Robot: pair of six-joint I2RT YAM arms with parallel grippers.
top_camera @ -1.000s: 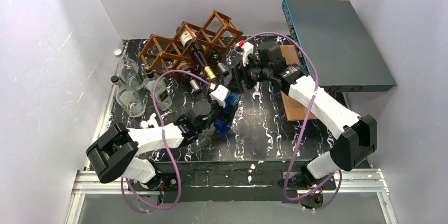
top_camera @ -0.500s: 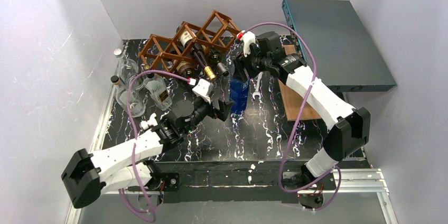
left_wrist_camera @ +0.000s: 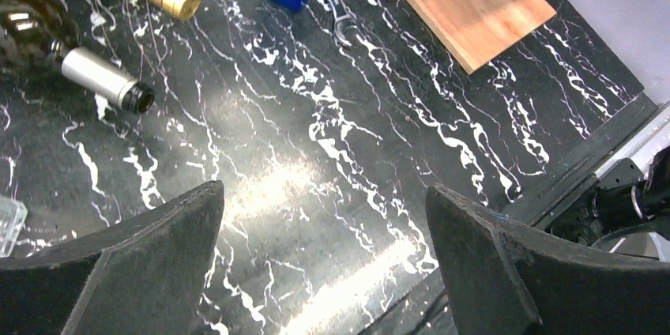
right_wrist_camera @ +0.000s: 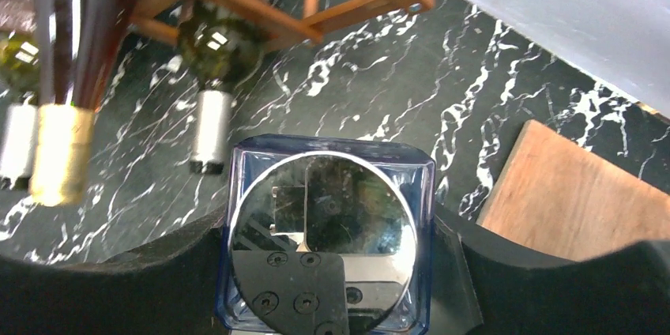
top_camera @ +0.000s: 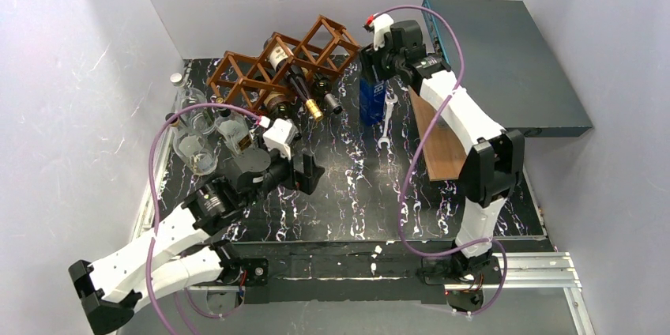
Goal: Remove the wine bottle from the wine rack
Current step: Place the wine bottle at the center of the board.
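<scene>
Wine rack sits at back left. Gold-foil wine bottle lies in its cells, long axis diagonal, neck pointing out toward the near right. Left gripper: fingers wide apart, empty, nearside of that neck. Right gripper: clamped on blue square bottle. Left arm looks better placed.

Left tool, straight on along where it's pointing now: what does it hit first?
Most likely the blue bottle in the right gripper: in the left wrist view it shows ahead of the open left tool. The nearer silver-capped bottle neck and the wooden board lie outside that line. Depth is hard to judge.
</scene>
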